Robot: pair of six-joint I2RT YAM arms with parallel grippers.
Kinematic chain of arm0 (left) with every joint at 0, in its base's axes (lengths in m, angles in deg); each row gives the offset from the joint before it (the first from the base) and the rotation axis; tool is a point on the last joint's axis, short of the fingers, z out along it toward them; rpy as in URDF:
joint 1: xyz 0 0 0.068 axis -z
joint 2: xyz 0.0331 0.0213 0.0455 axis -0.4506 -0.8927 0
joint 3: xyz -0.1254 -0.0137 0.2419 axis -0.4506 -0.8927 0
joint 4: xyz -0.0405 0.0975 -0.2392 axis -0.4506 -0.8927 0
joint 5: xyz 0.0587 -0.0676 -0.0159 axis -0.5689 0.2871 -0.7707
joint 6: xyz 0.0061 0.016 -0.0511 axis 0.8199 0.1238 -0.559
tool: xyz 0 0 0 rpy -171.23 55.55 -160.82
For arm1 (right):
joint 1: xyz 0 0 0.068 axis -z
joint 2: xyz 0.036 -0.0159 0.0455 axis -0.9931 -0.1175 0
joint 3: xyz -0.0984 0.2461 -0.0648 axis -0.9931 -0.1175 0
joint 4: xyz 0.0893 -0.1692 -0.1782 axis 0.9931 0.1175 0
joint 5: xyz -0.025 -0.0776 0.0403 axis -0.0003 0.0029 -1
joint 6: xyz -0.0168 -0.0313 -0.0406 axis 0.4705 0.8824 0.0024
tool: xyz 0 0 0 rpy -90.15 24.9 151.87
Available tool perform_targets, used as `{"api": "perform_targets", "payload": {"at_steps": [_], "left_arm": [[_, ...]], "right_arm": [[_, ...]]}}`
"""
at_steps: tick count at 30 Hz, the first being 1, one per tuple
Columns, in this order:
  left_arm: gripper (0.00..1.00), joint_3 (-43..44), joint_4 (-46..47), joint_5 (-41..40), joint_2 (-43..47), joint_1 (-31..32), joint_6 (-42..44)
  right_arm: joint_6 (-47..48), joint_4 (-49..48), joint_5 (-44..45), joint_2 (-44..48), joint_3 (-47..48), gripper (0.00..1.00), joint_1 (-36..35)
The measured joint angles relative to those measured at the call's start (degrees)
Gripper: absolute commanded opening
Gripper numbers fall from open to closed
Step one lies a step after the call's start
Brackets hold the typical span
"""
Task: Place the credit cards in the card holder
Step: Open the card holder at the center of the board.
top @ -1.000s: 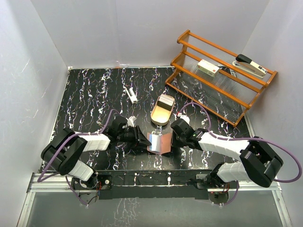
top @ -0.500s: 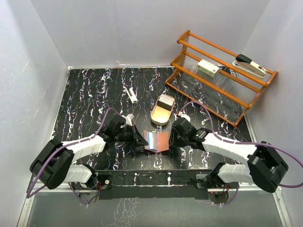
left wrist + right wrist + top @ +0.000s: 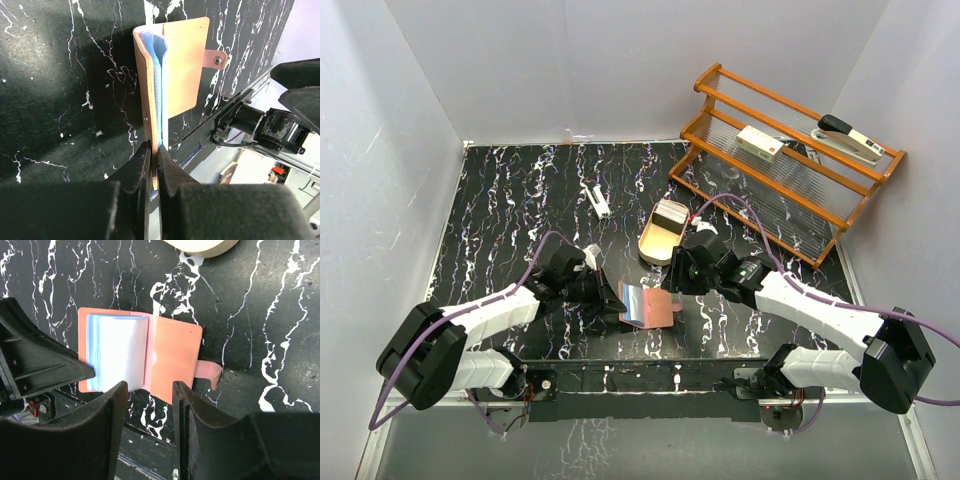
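Top view: card holder [image 3: 650, 305] is lying open at the middle of the desk's [image 3: 510, 200] near edge, with its pale inside facing up. Left tool [image 3: 617, 299] is pinching its left cover. Right tool [image 3: 678, 276] is hovering over the holder's far-right corner, jaws partly spread and carrying nothing. Credit cards [image 3: 669, 213] are sitting stacked at the far end of the oval tray [image 3: 657, 242], just beyond the holder toward the desk's far edge.

Left wrist view: left tool [image 3: 154, 150] is pressing both fingers onto the cover edge. The blue pockets are showing and the tab [image 3: 215, 58] is hanging free.

Right wrist view: the fingers are standing apart with an empty gap. The holder is open below, its left cover held up, and the tray rim is just peeking in at the top.

My read: we're still getting the holder open.
- The left pinch should be anchoring the cover so the holder isn't sliding or folding.
- Later the right tool should be approaching the stack squarely, gripping the long edges and taking the cards cleanly.
- Then it should be feeding them into a pocket at a shallow angle.
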Motion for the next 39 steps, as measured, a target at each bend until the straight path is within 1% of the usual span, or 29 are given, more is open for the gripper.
{"api": "perform_targets", "payload": {"at_steps": [3,6,9,13,15,18,23,28,32,33,38,39], "left_arm": [[0.00,0.0,-0.7,-0.2,0.0,0.0,0.4],[0.00,0.0,-1.2,-0.4,0.2,0.0,0.6],[0.00,0.0,-1.7,-0.6,0.7,0.0,0.6],[0.00,0.0,-2.5,-0.7,1.4,0.0,0.6],[0.05,0.0,-2.9,-0.9,1.7,0.0,0.6],[0.17,0.0,-3.0,-1.0,2.3,0.0,0.6],[0.25,-0.1,-1.7,-1.1,2.6,0.0,0.3],[0.25,-0.1,0.3,-1.0,1.0,0.0,0.2],[0.14,-0.1,1.4,-1.1,-0.3,0.0,0.1],[0.12,-0.1,1.6,-1.1,-0.4,0.0,0.2],[0.14,-0.1,1.6,-1.3,-0.2,0.0,0.2],[0.12,-0.1,1.6,-1.3,0.0,0.0,0.2]], "right_arm": [[0.2,-0.6,-1.3,-0.1,0.0,0.32,-0.6],[0.2,-3.2,-3.1,-1.2,0.0,0.31,-1.2],[0.1,-6.9,-5.0,-4.1,-0.2,0.30,-1.9],[0.1,-11.3,-6.5,-8.6,-1.4,0.25,-2.7],[0.0,-12.9,-6.7,-10.6,-2.1,0.22,-2.9],[0.0,-15.3,-6.9,-12.7,-3.5,0.20,-3.0],[-0.4,-18.3,-7.6,-15.5,-6.6,0.19,-3.2],[-0.7,-20.2,-7.7,-15.7,-8.7,0.18,-3.2],[-0.8,-21.6,-7.7,-15.7,-9.3,0.18,-3.2],[-0.9,-21.9,-7.7,-15.7,-9.4,0.18,-3.2],[-1.0,-22.9,-7.7,-15.7,-10.0,0.18,-3.2],[-1.0,-22.9,-7.7,-15.7,-10.0,0.18,-3.2]]}}
